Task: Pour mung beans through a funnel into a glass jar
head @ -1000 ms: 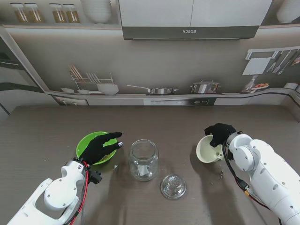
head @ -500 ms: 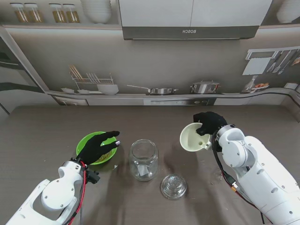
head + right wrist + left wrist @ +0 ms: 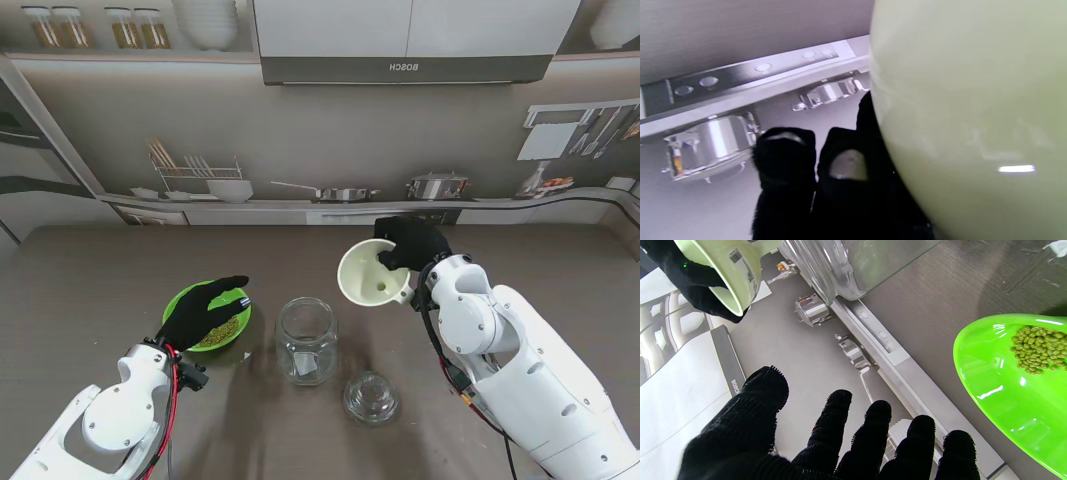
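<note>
A clear glass jar [image 3: 306, 340] stands open at the table's middle; its mouth shows in the left wrist view [image 3: 846, 266]. My right hand [image 3: 410, 243] is shut on a pale cream funnel [image 3: 370, 272], held tilted in the air to the right of the jar and farther from me. The funnel fills the right wrist view [image 3: 973, 126] and shows in the left wrist view [image 3: 723, 270]. A green bowl [image 3: 208, 315] with mung beans [image 3: 1038, 348] sits left of the jar. My left hand [image 3: 205, 312] hovers open over the bowl, fingers [image 3: 840, 420] spread.
The jar's glass lid [image 3: 370, 397] lies on the table nearer to me, right of the jar. A small pale scrap [image 3: 248, 355] lies between bowl and jar. A printed kitchen backdrop stands behind the table's far edge.
My right hand has lifted the funnel off the table at the right and carried it left and farther away, toward the jar. My left hand has drawn back slightly over the bowl.
</note>
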You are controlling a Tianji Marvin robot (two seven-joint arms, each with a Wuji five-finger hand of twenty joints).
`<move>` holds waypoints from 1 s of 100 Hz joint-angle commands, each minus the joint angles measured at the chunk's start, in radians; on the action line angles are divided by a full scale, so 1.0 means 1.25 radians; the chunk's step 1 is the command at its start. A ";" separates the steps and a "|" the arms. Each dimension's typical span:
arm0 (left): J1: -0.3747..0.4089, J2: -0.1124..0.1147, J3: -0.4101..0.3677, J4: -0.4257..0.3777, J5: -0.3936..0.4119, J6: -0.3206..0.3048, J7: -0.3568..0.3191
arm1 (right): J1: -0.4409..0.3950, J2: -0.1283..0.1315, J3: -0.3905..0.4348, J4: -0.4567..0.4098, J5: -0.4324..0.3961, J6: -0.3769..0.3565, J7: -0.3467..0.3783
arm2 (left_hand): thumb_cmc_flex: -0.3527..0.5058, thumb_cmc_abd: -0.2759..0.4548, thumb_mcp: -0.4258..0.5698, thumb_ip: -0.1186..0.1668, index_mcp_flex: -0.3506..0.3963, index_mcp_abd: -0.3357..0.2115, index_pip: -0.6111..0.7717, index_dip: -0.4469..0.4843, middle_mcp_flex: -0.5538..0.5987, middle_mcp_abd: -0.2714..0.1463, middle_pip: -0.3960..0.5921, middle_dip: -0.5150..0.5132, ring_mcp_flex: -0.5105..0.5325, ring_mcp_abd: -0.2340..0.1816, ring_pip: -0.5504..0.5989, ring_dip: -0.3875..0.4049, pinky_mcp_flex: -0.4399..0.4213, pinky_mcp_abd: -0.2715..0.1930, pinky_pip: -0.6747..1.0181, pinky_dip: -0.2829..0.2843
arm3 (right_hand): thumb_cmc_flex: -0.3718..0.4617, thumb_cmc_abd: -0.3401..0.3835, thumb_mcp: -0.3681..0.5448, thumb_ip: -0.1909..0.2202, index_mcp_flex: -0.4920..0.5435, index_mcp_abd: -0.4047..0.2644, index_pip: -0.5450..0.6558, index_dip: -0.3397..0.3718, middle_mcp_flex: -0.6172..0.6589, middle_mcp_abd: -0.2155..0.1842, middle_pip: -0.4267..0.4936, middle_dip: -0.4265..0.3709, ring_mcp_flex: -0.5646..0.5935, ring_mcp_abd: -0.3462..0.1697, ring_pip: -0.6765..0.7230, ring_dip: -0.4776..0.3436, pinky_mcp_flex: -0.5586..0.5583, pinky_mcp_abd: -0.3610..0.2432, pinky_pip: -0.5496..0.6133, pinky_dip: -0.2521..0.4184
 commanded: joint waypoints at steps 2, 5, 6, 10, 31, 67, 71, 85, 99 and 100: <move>0.002 -0.004 -0.002 -0.006 0.000 -0.003 -0.012 | -0.002 -0.016 -0.015 -0.032 0.006 0.003 -0.002 | -0.003 0.027 -0.017 0.030 -0.004 -0.011 -0.007 -0.002 -0.001 0.000 -0.003 0.002 -0.007 -0.003 -0.009 -0.002 -0.011 -0.015 -0.012 0.008 | 0.028 0.013 0.024 -0.010 -0.005 0.005 0.071 0.027 0.054 0.019 0.068 0.026 0.035 -0.085 0.025 0.011 0.024 -0.009 0.031 0.020; 0.002 -0.004 -0.001 -0.006 -0.001 -0.003 -0.012 | -0.002 -0.018 -0.020 -0.038 0.012 0.006 -0.006 | -0.003 0.027 -0.017 0.030 -0.004 -0.011 -0.007 -0.002 -0.002 0.000 -0.003 0.002 -0.007 -0.003 -0.009 -0.002 -0.011 -0.015 -0.012 0.008 | 0.029 0.014 0.024 -0.010 -0.005 0.005 0.071 0.027 0.053 0.020 0.068 0.025 0.035 -0.085 0.025 0.011 0.024 -0.009 0.032 0.020; 0.002 -0.004 -0.001 -0.006 -0.001 -0.003 -0.012 | -0.002 -0.019 -0.021 -0.040 0.014 0.007 -0.007 | -0.002 0.027 -0.017 0.030 -0.004 -0.011 -0.007 -0.002 -0.002 0.001 -0.003 0.002 -0.007 -0.003 -0.009 -0.002 -0.011 -0.015 -0.012 0.008 | 0.029 0.014 0.023 -0.010 -0.006 0.005 0.070 0.027 0.053 0.020 0.068 0.025 0.035 -0.085 0.025 0.011 0.024 -0.008 0.032 0.020; 0.003 -0.004 -0.001 -0.006 -0.001 -0.003 -0.011 | -0.002 -0.021 -0.026 -0.046 0.023 0.009 -0.011 | -0.003 0.027 -0.017 0.030 -0.004 -0.010 -0.008 -0.002 -0.002 0.001 -0.003 0.002 -0.007 -0.003 -0.009 -0.002 -0.011 -0.015 -0.012 0.008 | 0.029 0.015 0.021 -0.009 -0.007 0.007 0.070 0.027 0.052 0.020 0.068 0.024 0.035 -0.085 0.024 0.011 0.023 -0.008 0.031 0.020; 0.004 -0.005 -0.003 -0.007 -0.002 -0.007 -0.006 | 0.001 -0.034 -0.061 -0.064 0.063 0.013 -0.036 | -0.004 0.026 -0.017 0.030 -0.003 -0.012 -0.007 -0.002 -0.002 0.001 -0.003 0.001 -0.008 -0.003 -0.009 -0.002 -0.011 -0.015 -0.012 0.008 | 0.031 0.020 0.015 -0.008 -0.009 0.012 0.069 0.028 0.048 0.023 0.070 0.019 0.034 -0.078 0.017 0.007 0.021 0.000 0.025 0.018; 0.018 -0.006 -0.018 -0.016 0.004 -0.018 0.004 | 0.038 -0.066 -0.143 0.012 0.151 0.015 -0.089 | -0.004 0.026 -0.015 0.030 -0.004 -0.011 -0.008 -0.003 0.000 0.000 -0.003 0.001 -0.007 -0.002 -0.009 -0.002 -0.009 -0.013 -0.012 0.008 | 0.037 0.026 0.007 -0.005 -0.016 0.023 0.068 0.032 0.039 0.029 0.075 0.013 0.034 -0.058 0.010 0.002 0.016 0.015 0.011 0.015; 0.019 -0.007 -0.020 -0.017 0.005 -0.019 0.005 | 0.043 -0.068 -0.150 0.024 0.157 0.013 -0.092 | -0.003 0.026 -0.014 0.030 -0.004 -0.010 -0.008 -0.003 0.000 0.001 -0.003 0.001 -0.007 -0.002 -0.009 -0.002 -0.010 -0.013 -0.012 0.008 | 0.036 0.027 0.005 -0.005 -0.016 0.023 0.068 0.032 0.038 0.029 0.076 0.011 0.034 -0.056 0.008 0.000 0.015 0.017 0.009 0.014; 0.022 -0.007 -0.023 -0.019 0.007 -0.019 0.009 | 0.053 -0.075 -0.168 0.061 0.172 0.002 -0.101 | -0.004 0.026 -0.014 0.030 -0.004 -0.010 -0.008 -0.003 0.000 0.002 -0.003 0.001 -0.006 -0.002 -0.009 -0.002 -0.010 -0.013 -0.012 0.008 | 0.037 0.030 0.001 -0.003 -0.019 0.025 0.068 0.033 0.034 0.028 0.079 0.005 0.034 -0.050 -0.001 -0.007 0.011 0.028 -0.002 0.012; 0.024 -0.008 -0.024 -0.020 0.009 -0.020 0.012 | 0.061 -0.081 -0.181 0.094 0.184 -0.011 -0.109 | -0.004 0.026 -0.013 0.029 -0.004 -0.010 -0.008 -0.003 0.000 0.002 -0.003 0.001 -0.006 -0.002 -0.009 -0.002 -0.010 -0.013 -0.012 0.007 | 0.037 0.036 -0.005 -0.002 -0.024 0.025 0.067 0.033 0.026 0.028 0.081 -0.001 0.033 -0.032 -0.017 -0.019 0.000 0.039 -0.012 0.012; 0.024 -0.008 -0.024 -0.020 0.009 -0.020 0.012 | 0.061 -0.081 -0.182 0.096 0.185 -0.012 -0.110 | -0.004 0.026 -0.013 0.029 -0.005 -0.010 -0.008 -0.003 0.000 0.002 -0.003 0.001 -0.006 -0.002 -0.009 -0.002 -0.010 -0.013 -0.012 0.007 | 0.038 0.036 -0.005 -0.002 -0.024 0.025 0.067 0.033 0.026 0.028 0.082 -0.001 0.033 -0.032 -0.019 -0.020 -0.001 0.040 -0.012 0.012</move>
